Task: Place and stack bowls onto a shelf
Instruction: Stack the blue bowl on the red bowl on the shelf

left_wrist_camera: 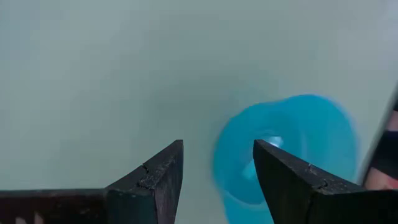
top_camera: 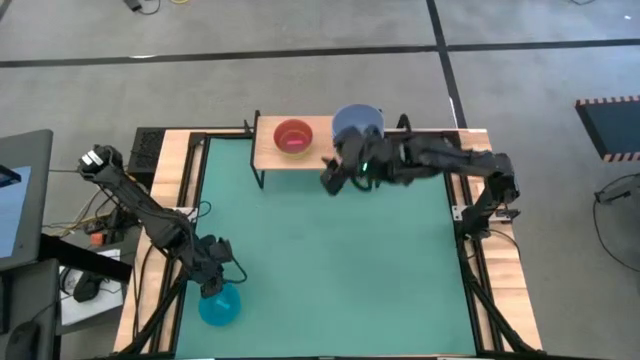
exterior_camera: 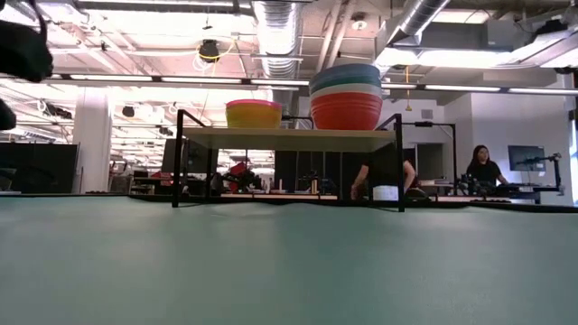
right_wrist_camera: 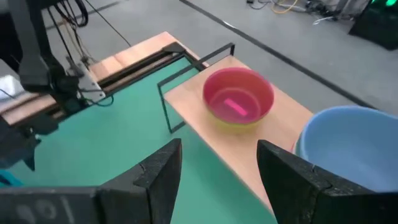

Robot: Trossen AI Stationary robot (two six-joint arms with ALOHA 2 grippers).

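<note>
The shelf (top_camera: 315, 150) stands at the mat's far edge. It carries a pink bowl nested in a yellow one (right_wrist_camera: 239, 99) and a taller stack topped by a pale blue bowl (top_camera: 357, 122). In the low view that stack (exterior_camera: 346, 95) shows red, white and teal layers beneath the blue. My right gripper (top_camera: 332, 180) hovers open just in front of the shelf (right_wrist_camera: 261, 155), holding nothing. A cyan bowl (top_camera: 219, 306) rests on the mat near the near-left corner. My left gripper (top_camera: 212, 282) is open just above the cyan bowl (left_wrist_camera: 286, 146), one finger in front of its rim.
Green mat (top_camera: 330, 260) covers the table inside a wooden frame (top_camera: 170, 170). The mat's middle holds nothing between the two arms. Cables and a box lie beyond the left edge (top_camera: 100, 235). People sit at desks in the room behind (exterior_camera: 483, 167).
</note>
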